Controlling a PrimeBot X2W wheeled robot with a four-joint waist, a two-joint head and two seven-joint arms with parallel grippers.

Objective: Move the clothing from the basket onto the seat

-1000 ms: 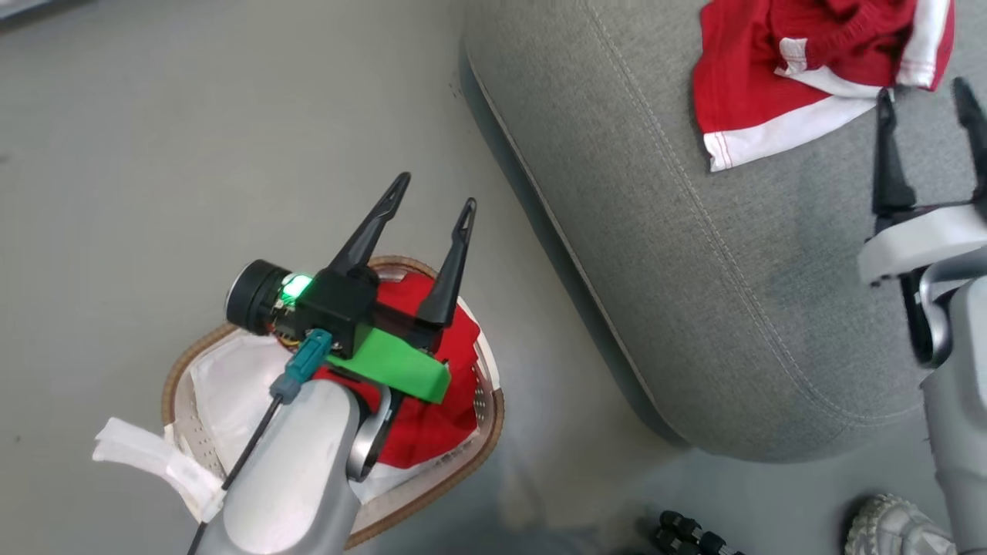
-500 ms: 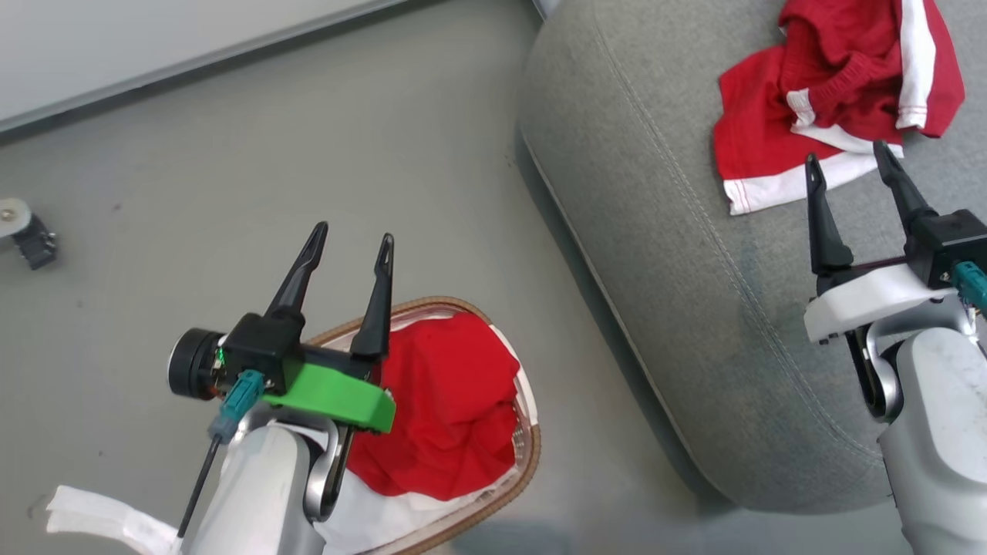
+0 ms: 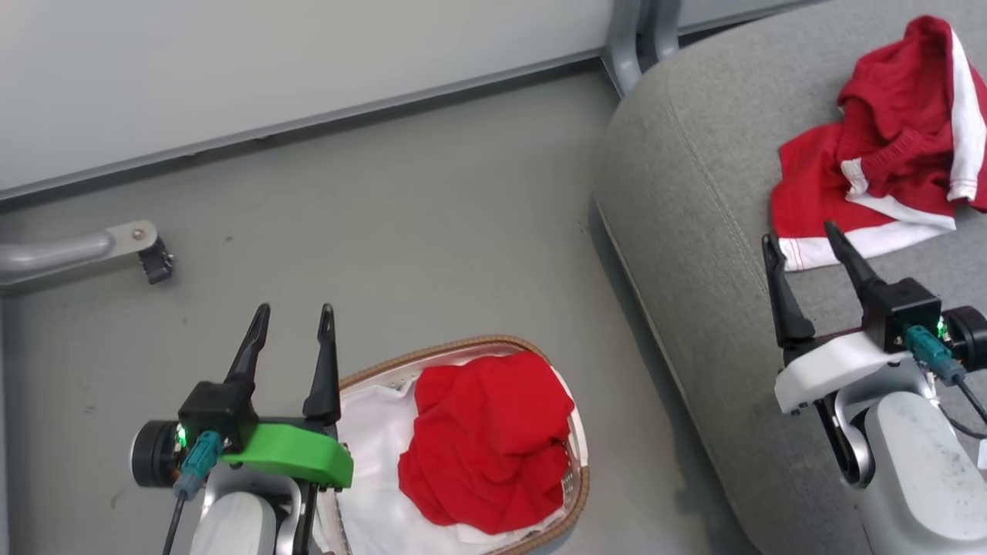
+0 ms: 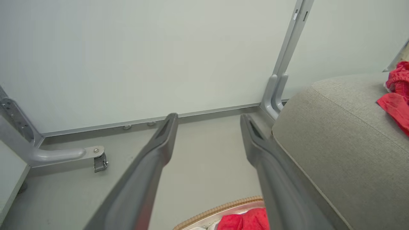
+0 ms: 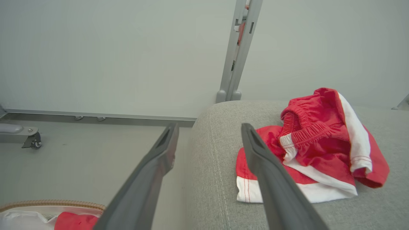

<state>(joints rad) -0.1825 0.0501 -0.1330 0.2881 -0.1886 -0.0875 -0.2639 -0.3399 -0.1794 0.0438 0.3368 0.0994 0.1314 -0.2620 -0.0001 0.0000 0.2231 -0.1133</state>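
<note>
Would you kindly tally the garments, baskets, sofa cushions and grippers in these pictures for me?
Garments: 2, the red-and-white garment on the sofa cushion and the plain red garment in the basket.
Baskets: 1.
Sofa cushions: 1.
Grippers: 2, the left gripper and the right gripper, both open.
Total: 6.
</note>
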